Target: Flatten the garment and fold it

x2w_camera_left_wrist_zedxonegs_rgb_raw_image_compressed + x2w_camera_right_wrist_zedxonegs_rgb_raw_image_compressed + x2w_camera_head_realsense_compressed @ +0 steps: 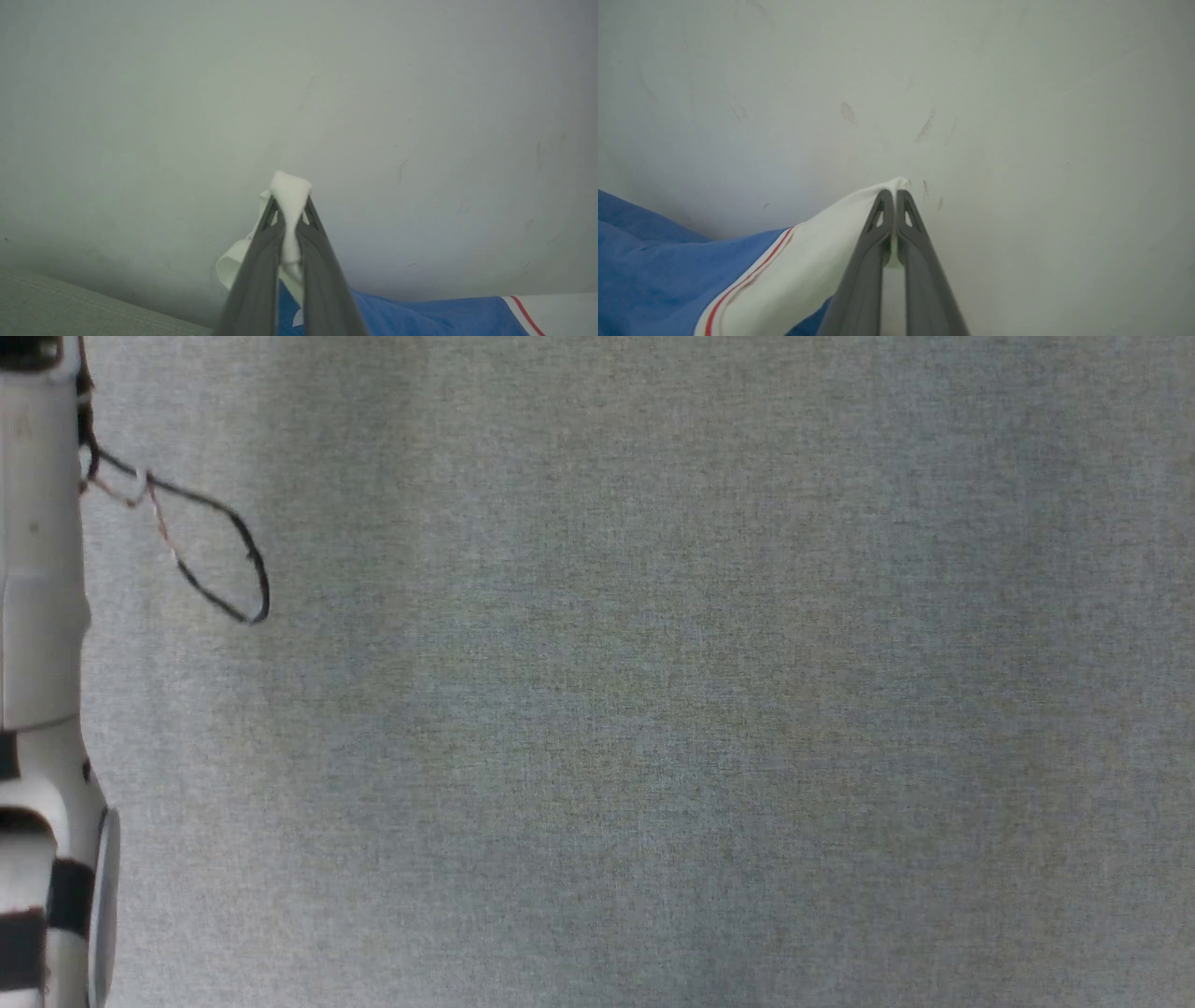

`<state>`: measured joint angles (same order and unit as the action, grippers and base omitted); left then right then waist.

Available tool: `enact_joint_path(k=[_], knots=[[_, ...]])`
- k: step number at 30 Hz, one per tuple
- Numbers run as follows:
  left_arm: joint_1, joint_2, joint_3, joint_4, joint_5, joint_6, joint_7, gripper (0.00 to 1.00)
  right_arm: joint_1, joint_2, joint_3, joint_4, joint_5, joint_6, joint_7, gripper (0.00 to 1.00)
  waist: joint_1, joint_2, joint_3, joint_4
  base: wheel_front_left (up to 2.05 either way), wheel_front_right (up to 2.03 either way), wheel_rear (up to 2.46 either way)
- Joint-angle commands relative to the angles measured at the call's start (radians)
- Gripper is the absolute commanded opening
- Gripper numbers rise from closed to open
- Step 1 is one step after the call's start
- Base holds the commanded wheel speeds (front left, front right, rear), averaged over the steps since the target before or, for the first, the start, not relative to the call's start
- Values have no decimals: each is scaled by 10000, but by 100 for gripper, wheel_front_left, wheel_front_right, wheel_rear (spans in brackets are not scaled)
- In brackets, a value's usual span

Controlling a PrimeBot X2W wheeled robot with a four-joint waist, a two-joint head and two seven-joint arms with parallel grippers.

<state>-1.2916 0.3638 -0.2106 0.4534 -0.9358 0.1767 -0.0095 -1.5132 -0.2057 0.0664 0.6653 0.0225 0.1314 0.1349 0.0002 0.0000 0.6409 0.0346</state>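
- Jersey cloth, a bright blue T-shirt (420, 317) with white sleeves edged in thin red stripes, is held at two places, one by each gripper, against a pale scuffed surface (140, 116).
- A bunched white fold (289, 186) of it is pinched by the left gripper (288, 205), whose dark fingers are closed on the cloth; the blue body trails off to the right in that wrist's view.
- A white sleeve (808, 252) is clamped at its edge by the right gripper (892, 196), fingers pressed together; the blue body runs away leftward there.
- The long axis is therefore judged to run from gripper to gripper, with neither arm nearer; flattening would call for an even outward pull.
- Grey woven fabric (653, 709), a pale forearm (37, 616) and a looped black cable (233, 541) are seen from the head.
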Motion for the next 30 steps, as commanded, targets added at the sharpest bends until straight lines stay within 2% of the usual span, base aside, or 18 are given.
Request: enact_joint_path(k=[1,7,13,19,22,28,30], knots=[[251,32,89,-201,-148,-17,103,0,308,-151,87,-237,345,-7,-103,0,-2,0,-117,-6,0,0,0],[1681,219,179,-1486,-585,140,670,0,1984,-881,180,-1886,1827,-7,-51,0,-2,0,-527,-60,0,0,0],[3772,521,188,-3036,-800,544,1078,0,4725,-1286,-528,-4152,2781,-7,393,0,-2,0,-1265,-256,0,0,0],[6373,1109,-124,-4521,-486,838,1210,0,7659,-718,-1336,-6304,3255,-7,987,0,-2,0,-2080,-416,0,0,0],[7748,1197,-240,-5162,-398,1110,1121,0,9031,-267,-1646,-7187,3367,-7,1199,0,-2,0,-2520,-453,0,0,0],[10247,1296,-387,-6151,-487,1546,1052,0,11411,359,-2079,-8358,3263,-7,1522,0,-2,0,-3382,-436,0,0,0],[10618,1350,-419,-6257,-471,1610,1054,0,11802,432,-2141,-8492,3257,-7,1604,0,-2,0,-3525,-420,0,0,0]])
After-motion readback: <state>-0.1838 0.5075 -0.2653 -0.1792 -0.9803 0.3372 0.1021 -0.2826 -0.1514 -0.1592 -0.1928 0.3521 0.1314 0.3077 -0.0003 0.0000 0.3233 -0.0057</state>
